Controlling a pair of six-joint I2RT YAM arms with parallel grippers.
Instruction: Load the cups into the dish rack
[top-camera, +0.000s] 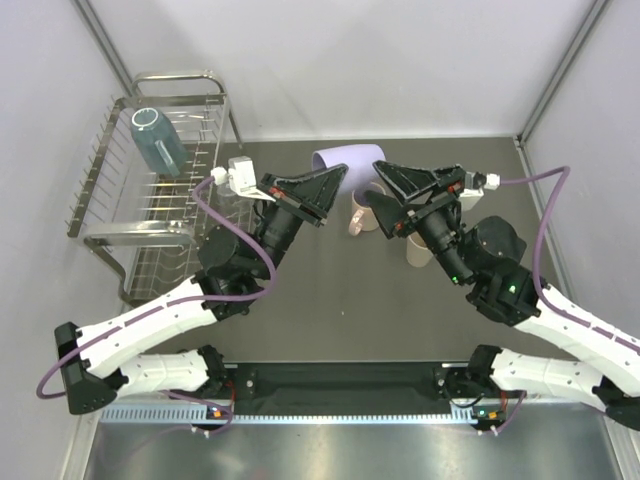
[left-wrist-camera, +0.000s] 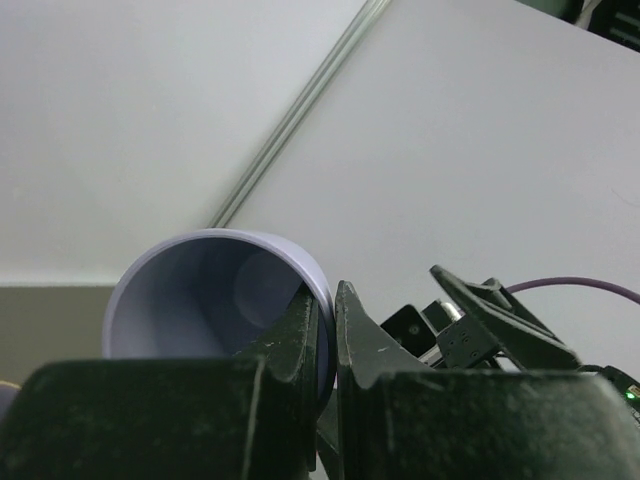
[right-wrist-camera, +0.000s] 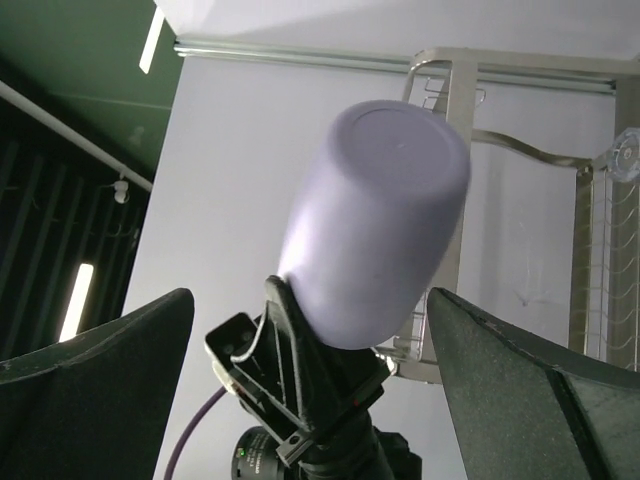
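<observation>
My left gripper (top-camera: 335, 178) is shut on the rim of the lavender tumbler (top-camera: 338, 158), one finger inside and one outside, and holds it off the table on its side. The left wrist view shows its open mouth (left-wrist-camera: 200, 300) pinched between my fingers (left-wrist-camera: 325, 295). My right gripper (top-camera: 372, 182) is open and empty, facing the tumbler's base (right-wrist-camera: 375, 220) from close by, with its fingers (right-wrist-camera: 100, 370) wide on either side. The pink handled mug (top-camera: 363, 215) and the beige tumbler (top-camera: 418, 250) stand on the table under the right arm. A teal-blue cup (top-camera: 158, 140) sits in the dish rack (top-camera: 110, 170).
The rack stands at the far left against the left wall, and its chrome frame shows in the right wrist view (right-wrist-camera: 450, 80). White walls close the table on three sides. The two grippers are close together at the table's middle back.
</observation>
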